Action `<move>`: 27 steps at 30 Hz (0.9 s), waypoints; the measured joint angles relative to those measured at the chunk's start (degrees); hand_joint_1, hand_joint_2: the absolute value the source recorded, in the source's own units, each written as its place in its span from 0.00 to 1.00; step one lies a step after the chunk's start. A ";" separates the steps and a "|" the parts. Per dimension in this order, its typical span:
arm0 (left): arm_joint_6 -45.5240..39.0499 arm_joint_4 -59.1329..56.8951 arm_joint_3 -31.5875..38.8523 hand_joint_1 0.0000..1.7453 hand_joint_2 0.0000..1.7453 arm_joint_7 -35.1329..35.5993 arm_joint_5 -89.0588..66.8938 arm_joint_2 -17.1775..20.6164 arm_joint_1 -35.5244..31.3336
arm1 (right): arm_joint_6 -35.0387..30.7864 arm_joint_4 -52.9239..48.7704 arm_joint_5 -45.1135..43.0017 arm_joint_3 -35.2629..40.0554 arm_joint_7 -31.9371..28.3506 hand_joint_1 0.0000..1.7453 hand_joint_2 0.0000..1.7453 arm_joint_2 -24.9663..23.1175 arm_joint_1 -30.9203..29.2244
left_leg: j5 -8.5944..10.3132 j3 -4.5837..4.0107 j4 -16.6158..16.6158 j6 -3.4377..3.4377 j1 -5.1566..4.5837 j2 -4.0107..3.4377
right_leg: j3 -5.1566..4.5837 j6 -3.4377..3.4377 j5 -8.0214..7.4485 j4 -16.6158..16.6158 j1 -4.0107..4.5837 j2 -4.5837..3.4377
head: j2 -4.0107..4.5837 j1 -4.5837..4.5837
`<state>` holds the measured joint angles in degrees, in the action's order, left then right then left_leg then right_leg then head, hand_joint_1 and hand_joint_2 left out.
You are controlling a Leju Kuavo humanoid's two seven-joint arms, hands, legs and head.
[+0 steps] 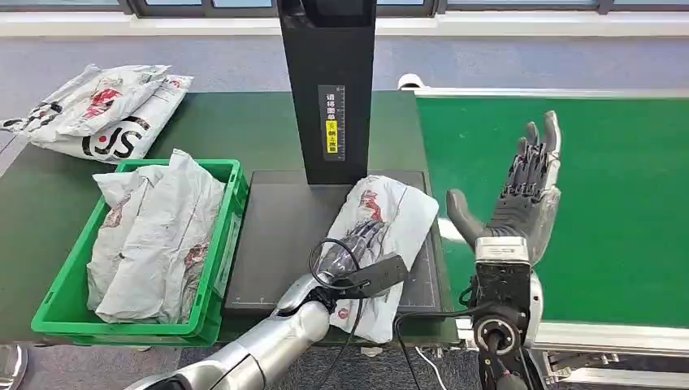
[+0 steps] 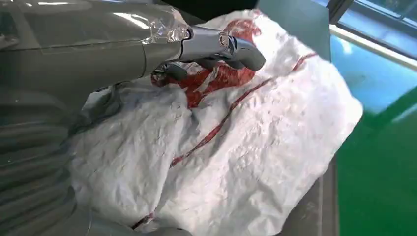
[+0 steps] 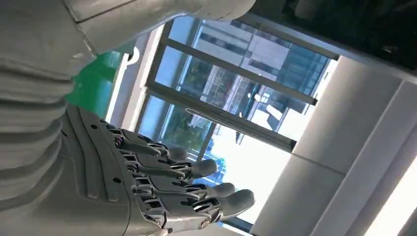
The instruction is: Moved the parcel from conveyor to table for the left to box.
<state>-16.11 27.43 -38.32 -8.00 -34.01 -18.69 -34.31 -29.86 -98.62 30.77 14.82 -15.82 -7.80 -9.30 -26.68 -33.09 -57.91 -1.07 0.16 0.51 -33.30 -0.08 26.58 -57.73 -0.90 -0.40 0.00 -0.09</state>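
A white plastic parcel [image 1: 390, 219] with red print lies on the dark platform [image 1: 276, 236] at the table's middle. My left hand [image 1: 356, 248] rests flat on top of it, with the fingers stretched out along the bag. In the left wrist view the thumb [image 2: 236, 46] hovers over the crumpled parcel [image 2: 246, 147] and does not close on it. My right hand [image 1: 520, 195] is raised upright over the near edge of the green conveyor [image 1: 617, 203], fingers straight and apart, holding nothing. The right wrist view shows those fingers [image 3: 162, 182] against windows.
A green crate [image 1: 57, 301] at the left holds grey parcels [image 1: 154, 236]. More parcels [image 1: 106, 110] are piled at the table's back left. A black post [image 1: 329, 81] stands behind the platform. The conveyor's metal rail [image 1: 601, 333] runs along the front right.
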 measured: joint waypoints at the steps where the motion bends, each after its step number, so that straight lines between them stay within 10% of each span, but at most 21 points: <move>1: -0.17 -0.31 -0.07 0.00 1.00 0.22 -0.28 -0.07 -0.01 | 0.00 0.00 -0.13 0.00 -0.09 0.00 1.00 0.00 -0.01 | 0.00 0.00 0.00 0.00 0.00 0.00 | 0.00 0.00 0.00 0.00 0.00 0.00 | 0.02 0.02; 5: -0.37 -1.29 -0.26 0.00 1.00 0.26 -0.50 -0.20 -0.09 | 0.02 0.00 -0.24 0.00 -0.11 0.00 1.00 0.00 -0.02 | 0.00 0.00 0.00 0.00 0.00 0.00 | 0.00 0.00 0.00 0.00 -0.01 0.00 | 0.02 0.02; 6: -0.61 -1.48 -0.26 0.34 1.00 0.37 -0.78 -0.20 -0.09 | 0.02 0.00 -0.26 0.00 -0.15 0.00 1.00 0.00 -0.01 | 0.00 0.00 0.00 0.00 0.00 0.00 | 0.00 0.00 0.00 0.00 -0.01 0.00 | 0.02 0.02; 7: -0.92 -1.62 -0.31 1.00 1.00 0.59 -1.20 -0.20 -0.10 | 0.02 0.00 -0.31 0.00 -0.15 0.00 1.00 0.00 -0.01 | 0.00 0.00 0.00 0.00 0.00 0.00 | 0.00 0.00 0.00 0.00 0.00 0.00 | 0.00 0.02; 27: -3.17 -4.17 -1.77 1.00 1.00 3.32 -9.55 -0.15 -1.17 | -0.07 -0.26 -3.02 0.00 -1.53 0.00 1.00 0.00 -1.13 | 0.00 0.00 0.00 0.00 0.00 0.01 | 0.02 0.00 0.00 0.00 0.00 0.01 | 0.02 0.02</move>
<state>-19.28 23.26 -40.09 -4.68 -43.56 -18.84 -35.48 -29.92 -98.88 27.76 14.82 -17.35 -7.80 -10.43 -26.67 -33.09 -57.91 -1.07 0.16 0.52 -33.28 -0.08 26.58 -57.73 -0.89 -0.39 0.02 -0.07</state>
